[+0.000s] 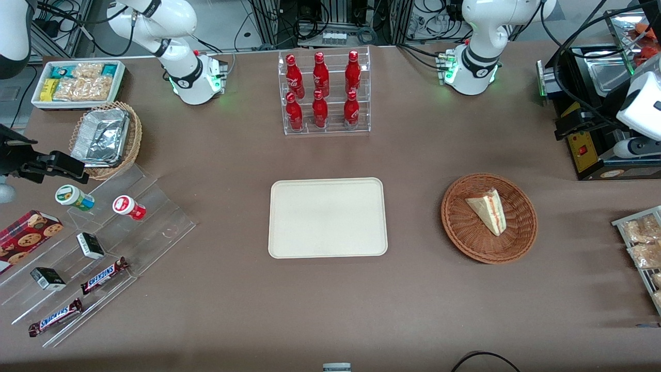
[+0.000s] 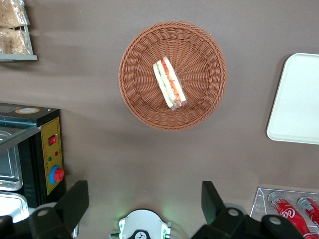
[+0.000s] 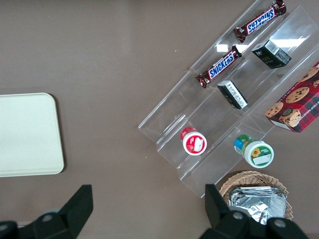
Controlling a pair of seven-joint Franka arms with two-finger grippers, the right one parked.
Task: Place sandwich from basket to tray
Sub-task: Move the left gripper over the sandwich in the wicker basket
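Note:
The sandwich point(image 1: 488, 209) point(image 2: 169, 83), a pale wedge with red and green filling, lies in the round reddish-brown basket point(image 1: 454, 227) point(image 2: 139, 99). The cream tray point(image 1: 327, 217) point(image 2: 299, 99) lies flat beside the basket, toward the parked arm's end, with nothing on it. My left gripper point(image 1: 568, 126) point(image 2: 143, 199) hangs high over the table by the black appliance, farther from the front camera than the basket and well apart from it. It is open wide, with nothing between its fingers point(image 2: 75, 199).
A black appliance point(image 1: 594, 150) point(image 2: 47, 154) stands at the working arm's end. A wire rack of snacks point(image 1: 640, 243) lies nearer the front camera. A clear rack of red bottles point(image 1: 325, 93) stands at the table's back. A stepped display point(image 1: 103, 243), tan foil basket point(image 1: 106, 137) and white bin point(image 1: 77, 82) sit toward the parked arm.

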